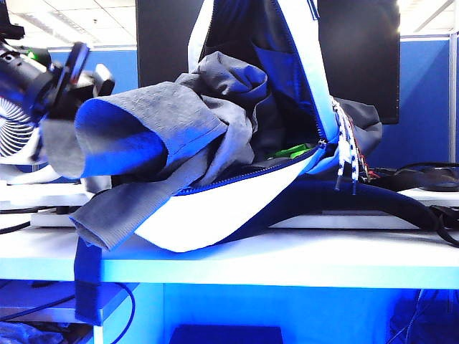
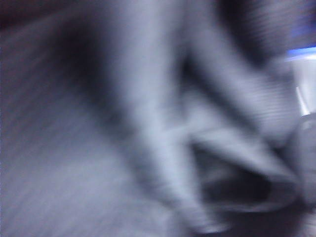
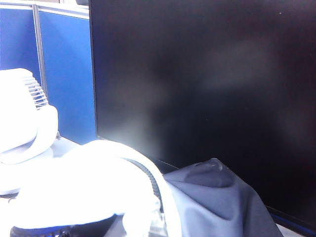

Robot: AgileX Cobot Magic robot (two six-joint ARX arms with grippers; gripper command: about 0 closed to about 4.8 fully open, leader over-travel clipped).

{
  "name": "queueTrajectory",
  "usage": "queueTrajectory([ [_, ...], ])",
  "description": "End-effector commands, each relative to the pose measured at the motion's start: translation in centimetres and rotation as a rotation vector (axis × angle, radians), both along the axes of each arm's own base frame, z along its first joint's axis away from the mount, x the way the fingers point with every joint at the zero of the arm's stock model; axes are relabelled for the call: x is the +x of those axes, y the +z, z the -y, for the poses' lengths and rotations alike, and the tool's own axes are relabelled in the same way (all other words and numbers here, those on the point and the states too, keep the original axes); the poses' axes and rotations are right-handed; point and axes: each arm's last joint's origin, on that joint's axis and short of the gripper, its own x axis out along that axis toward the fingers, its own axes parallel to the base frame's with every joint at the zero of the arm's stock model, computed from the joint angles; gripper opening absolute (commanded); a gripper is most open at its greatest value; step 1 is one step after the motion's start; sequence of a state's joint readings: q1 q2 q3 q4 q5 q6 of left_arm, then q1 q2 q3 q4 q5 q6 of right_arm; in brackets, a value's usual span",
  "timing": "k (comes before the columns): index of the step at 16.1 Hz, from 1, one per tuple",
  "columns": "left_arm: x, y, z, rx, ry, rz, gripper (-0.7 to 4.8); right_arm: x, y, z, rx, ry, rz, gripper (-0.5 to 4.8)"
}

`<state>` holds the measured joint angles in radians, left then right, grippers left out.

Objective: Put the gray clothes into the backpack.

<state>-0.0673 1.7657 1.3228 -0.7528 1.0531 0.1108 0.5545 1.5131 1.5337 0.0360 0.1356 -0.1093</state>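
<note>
The backpack (image 1: 215, 208) lies on the table, white with a blue zip, its flap (image 1: 301, 64) standing upright past the top of the exterior view. The gray clothes (image 1: 179, 122) bulge out of its mouth. One ribbed sleeve stretches left in the air to my left gripper (image 1: 63, 89), which is shut on its end. In the left wrist view, blurred gray clothes (image 2: 98, 148) fill the frame and hide the jaws. My right gripper is outside the exterior view. Its wrist view shows the backpack's white rim (image 3: 98, 182) and gray panel (image 3: 217, 207) right at the jaws, which seem shut on the flap.
A black monitor (image 1: 358, 57) stands behind the backpack, close to the right wrist camera (image 3: 197, 74). A white fan (image 1: 14, 136) sits at the back left. Black cables (image 1: 430, 179) lie at the right. Something green (image 1: 290, 151) shows inside the bag. The table's front edge (image 1: 287, 265) is near.
</note>
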Motion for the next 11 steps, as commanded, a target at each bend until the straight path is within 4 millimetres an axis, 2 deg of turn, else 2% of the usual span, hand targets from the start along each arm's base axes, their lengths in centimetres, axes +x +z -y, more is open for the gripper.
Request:
queueTrajectory([
  [1,1.0,1.5,0.4,-0.211,-0.041,0.05,-0.06,-1.0,2.5,0.6,0.085,-0.003,0.135,-0.06],
  [4,2.9,4.3,2.0,-0.307,-0.02,0.143,-0.06,-1.0,2.5,0.6,0.086,-0.002,0.134,-0.06],
  [7,3.8,7.1,5.5,-0.372,0.017,0.339,-0.06,-1.5,2.9,0.9,0.095,0.005,0.143,-0.06],
  [9,4.1,6.0,8.0,-0.356,0.059,0.352,-0.06,-2.4,3.7,1.4,0.107,0.011,0.155,-0.06],
  [11,5.0,3.3,10.1,-0.347,0.052,0.307,-0.06,-3.6,4.4,2.0,0.102,0.04,0.151,-0.06],
])
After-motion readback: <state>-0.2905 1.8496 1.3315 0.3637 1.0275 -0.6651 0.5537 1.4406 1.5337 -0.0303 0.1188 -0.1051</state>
